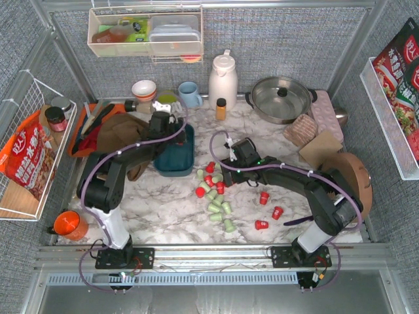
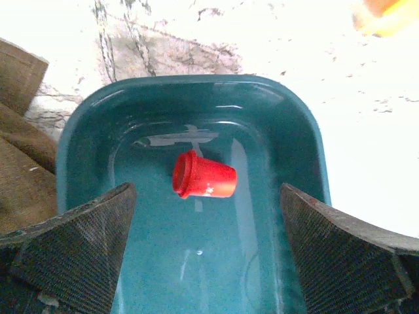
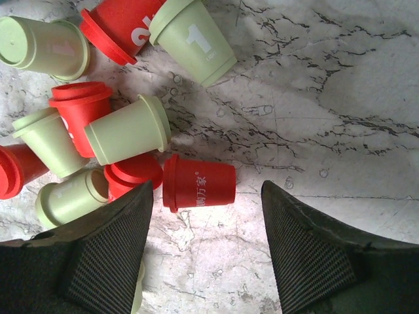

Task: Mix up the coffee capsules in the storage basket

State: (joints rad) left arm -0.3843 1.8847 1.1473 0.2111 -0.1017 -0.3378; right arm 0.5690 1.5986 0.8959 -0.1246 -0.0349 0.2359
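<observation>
Teal plastic forms the storage basket (image 1: 175, 157), which is set on the marbled counter (image 1: 157, 209) left of centre, just beside a brown cloth (image 1: 127, 127). A lone red capsule (image 2: 204, 175) is seen lying on its side on the basket's floor. The left gripper (image 2: 207, 196) is held over the basket with its jaws spread wide. Nothing is gripped, and the lone red capsule lies well clear of both fingers.

The other coffee capsules (image 1: 213, 190), red and pale green, are heaped on the counter just right of the basket, and three stray red ones (image 1: 264, 197) are scattered farther right. The right gripper (image 3: 208, 196) is lowered at the far end of this heap with its jaws partly open. A printed red capsule (image 3: 200, 183) is lying on its side between the fingers. Its rim is close against one finger while a gap is left to the other, so it is not clamped.
</observation>
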